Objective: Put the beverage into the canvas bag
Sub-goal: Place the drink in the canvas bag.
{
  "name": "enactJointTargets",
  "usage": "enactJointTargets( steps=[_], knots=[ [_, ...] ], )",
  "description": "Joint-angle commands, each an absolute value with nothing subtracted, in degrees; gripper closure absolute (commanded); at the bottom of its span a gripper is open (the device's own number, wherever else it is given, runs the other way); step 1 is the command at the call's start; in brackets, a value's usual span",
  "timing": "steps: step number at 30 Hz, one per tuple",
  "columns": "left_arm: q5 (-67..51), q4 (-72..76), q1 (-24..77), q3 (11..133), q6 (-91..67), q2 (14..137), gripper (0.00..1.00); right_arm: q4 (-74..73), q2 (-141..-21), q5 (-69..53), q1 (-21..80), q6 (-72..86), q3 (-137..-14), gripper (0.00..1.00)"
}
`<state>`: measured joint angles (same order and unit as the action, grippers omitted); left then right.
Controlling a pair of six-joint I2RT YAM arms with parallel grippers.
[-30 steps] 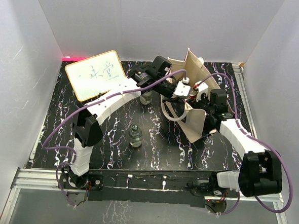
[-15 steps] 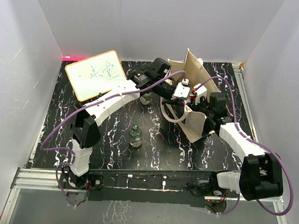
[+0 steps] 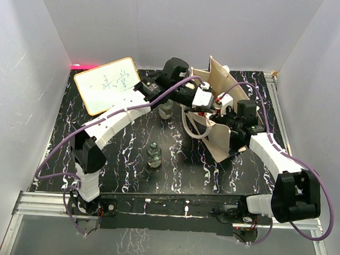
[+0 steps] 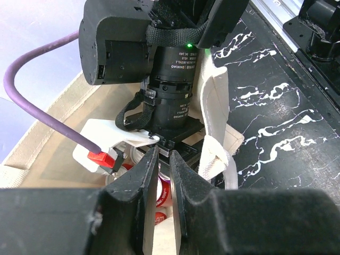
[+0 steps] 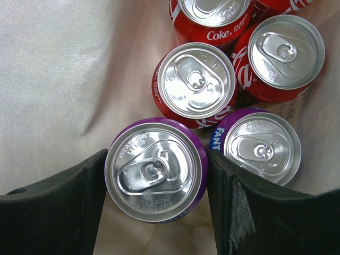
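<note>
The right pincer (image 5: 156, 172) reaches down inside the tall beige canvas bag (image 3: 220, 74). Its two dark fingers (image 5: 58, 212) press on opposite sides of a purple can (image 5: 155, 171) of aluminium, which stands upright with its silver lid and pull-tab facing up. The purple can is gripped between them within the bag; whether its base rests on the cloth floor cannot be told. Just beside it, by the other finger, stands a second purple Fanta can (image 5: 260, 149). Beyond these, four red Coke cans (image 5: 196, 85) crowd together, also upright.

The canvas bag stands open on the black, white-veined bench (image 3: 179, 168), toward its far right. The left pincer (image 4: 164, 156) hovers at the bag's mouth, just left of the right arm's black wrist (image 4: 172, 90). Its fingers are drawn nearly together, with only a narrow slit between them, and it cannot be told whether they nip any cloth. A white loop handle (image 4: 215, 159) hangs beside one finger.

At the far left of the bench lies a white writing board (image 3: 109, 84) with a pale rim and handwriting on it. A small clear bottle (image 3: 154, 154) with a dark cap stands near the middle, well apart from the bag.
</note>
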<state>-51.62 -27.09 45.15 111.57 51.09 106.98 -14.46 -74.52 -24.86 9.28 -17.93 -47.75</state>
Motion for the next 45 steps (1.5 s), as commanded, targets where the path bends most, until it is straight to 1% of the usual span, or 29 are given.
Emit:
enactJointTargets(
  steps=[1, 9, 13, 17, 20, 23, 27, 32, 36, 40, 45],
  knots=[
    [-53.1, -25.4, 45.4, 110.2, 50.9, 103.8, 0.86, -15.3, -73.3, -29.4, 10.1, -17.1, -52.5, 0.28],
    [-49.8, -18.2, 44.6, 106.3, 44.7, 100.9, 0.86, -16.0, -71.9, -28.3, 10.1, -15.4, -56.0, 0.20],
    [-48.0, -13.9, 43.4, 103.9, 40.0, 99.1, 0.85, -16.2, -71.4, -28.0, 10.0, -13.9, -59.2, 0.18],
    [-44.1, -6.8, 41.0, 100.9, 31.1, 96.9, 0.84, -17.0, -71.2, -26.5, 10.1, -12.8, -62.5, 0.18],
    [-39.7, -1.7, 38.7, 98.1, 24.8, 94.1, 0.81, -17.1, -71.1, -25.1, 10.1, -11.3, -64.9, 0.18],
    [-34.8, 0.2, 37.2, 94.0, 23.0, 90.6, 0.78, -16.8, -71.5, -24.3, 10.1, -9.3, -67.4, 0.18],
    [-28.3, 2.2, 35.4, 88.6, 20.5, 87.0, 0.72, -17.1, -72.9, -23.0, 10.1, -6.5, -70.1, 0.18],
    [-17.7, 3.6, 33.4, 82.2, 14.7, 84.3, 0.57, -17.4, -73.5, -23.3, 10.1, -5.8, -72.4, 0.18],
    [-11.2, 3.5, 31.7, 78.6, 11.0, 83.0, 0.48, -19.3, -75.8, -23.7, 10.8, -4.9, -79.3, 0.19],
    [-6.8, 3.0, 29.1, 75.5, 6.5, 82.2, 0.41, -22.2, -80.0, -22.6, 15.0, -4.5, -87.8, 0.19],
    [-1.7, 2.5, 24.9, 71.5, 1.9, 79.9, 0.32, -22.7, -85.5, -19.2, 23.0, -6.8, -96.6, 0.19]
  ],
)
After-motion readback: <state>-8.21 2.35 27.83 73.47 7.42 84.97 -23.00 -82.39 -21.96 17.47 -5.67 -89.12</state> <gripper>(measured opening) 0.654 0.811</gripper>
